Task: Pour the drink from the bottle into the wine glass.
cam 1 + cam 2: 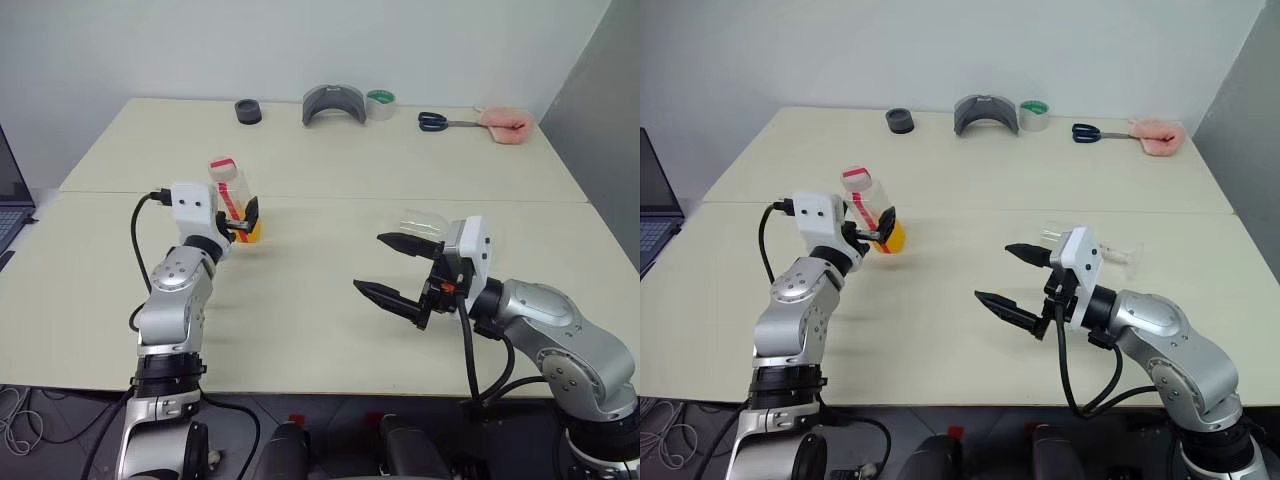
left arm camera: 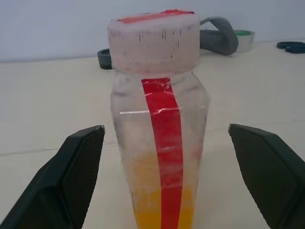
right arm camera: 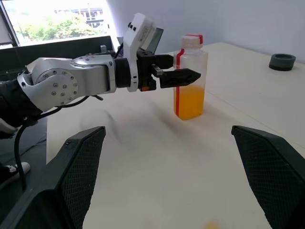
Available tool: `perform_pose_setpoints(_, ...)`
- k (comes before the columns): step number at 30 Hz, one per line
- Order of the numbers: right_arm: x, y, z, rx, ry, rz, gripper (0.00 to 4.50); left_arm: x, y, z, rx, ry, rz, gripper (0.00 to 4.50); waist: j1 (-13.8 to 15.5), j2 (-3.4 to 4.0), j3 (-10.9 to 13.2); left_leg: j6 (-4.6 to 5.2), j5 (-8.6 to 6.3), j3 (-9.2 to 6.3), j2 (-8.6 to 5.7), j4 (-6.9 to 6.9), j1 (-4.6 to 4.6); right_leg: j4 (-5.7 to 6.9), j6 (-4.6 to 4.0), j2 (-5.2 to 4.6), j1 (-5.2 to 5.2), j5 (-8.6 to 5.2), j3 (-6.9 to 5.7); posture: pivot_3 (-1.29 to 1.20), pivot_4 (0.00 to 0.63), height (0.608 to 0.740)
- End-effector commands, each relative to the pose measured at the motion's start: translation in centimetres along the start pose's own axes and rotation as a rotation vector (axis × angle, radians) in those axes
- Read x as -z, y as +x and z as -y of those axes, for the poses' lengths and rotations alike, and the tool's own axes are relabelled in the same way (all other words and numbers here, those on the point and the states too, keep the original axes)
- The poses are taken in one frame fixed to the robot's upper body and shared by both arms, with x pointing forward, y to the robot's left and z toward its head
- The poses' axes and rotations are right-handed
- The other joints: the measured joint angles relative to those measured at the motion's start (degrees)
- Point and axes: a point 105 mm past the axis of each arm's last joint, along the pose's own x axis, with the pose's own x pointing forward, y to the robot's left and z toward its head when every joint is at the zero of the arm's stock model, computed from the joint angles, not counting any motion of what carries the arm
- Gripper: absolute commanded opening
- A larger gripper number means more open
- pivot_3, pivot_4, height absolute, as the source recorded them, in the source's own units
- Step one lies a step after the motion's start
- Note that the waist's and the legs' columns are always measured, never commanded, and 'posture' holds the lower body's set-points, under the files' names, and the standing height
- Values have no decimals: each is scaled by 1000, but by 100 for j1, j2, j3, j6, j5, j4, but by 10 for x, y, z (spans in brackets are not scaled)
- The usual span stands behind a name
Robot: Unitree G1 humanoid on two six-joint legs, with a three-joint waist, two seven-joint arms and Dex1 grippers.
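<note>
Bottle [image 2: 159, 143] stands upright between the left gripper's [image 1: 243, 222] wide-open, empty jaws; centre it, then close gently; right gripper [image 1: 392, 268] gapes empty.

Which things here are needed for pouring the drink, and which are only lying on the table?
Needed: bottle holding the drink; wine glass; left gripper; right gripper.
Lying about: scissors, tape roll, black ring, grey curved piece, pink cloth.
</note>
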Motion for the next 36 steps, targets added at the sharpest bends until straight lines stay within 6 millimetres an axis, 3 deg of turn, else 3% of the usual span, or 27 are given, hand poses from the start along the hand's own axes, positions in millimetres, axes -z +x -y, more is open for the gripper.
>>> perform_pose_setpoints(1, -10, 1, -1, -6, -20, 35, 4500, -16, 5, -3, -7, 44, 59, 4480, -1, 0, 0, 0, 0, 0, 0, 0, 0, 0, 0, 0, 0, 0, 0, 0, 150, 740)
perform_pose_setpoints(17, -13, 3, 3, 14, -11, 44, 4500, -22, 30, 0, -27, 70, 66, 4480, -6, -1, 1, 0, 0, 0, 0, 0, -1, 0, 1, -1, -2, 0, -1, 0, 150, 740)
perform_pose_setpoints(36, -12, 3, 7, 33, -12, 44, 4500, -16, 28, 0, -30, 26, 48, 4480, -4, -2, 1, 0, 0, -1, 0, 0, -2, 0, 1, -1, -2, 0, -1, 0, 150, 740)
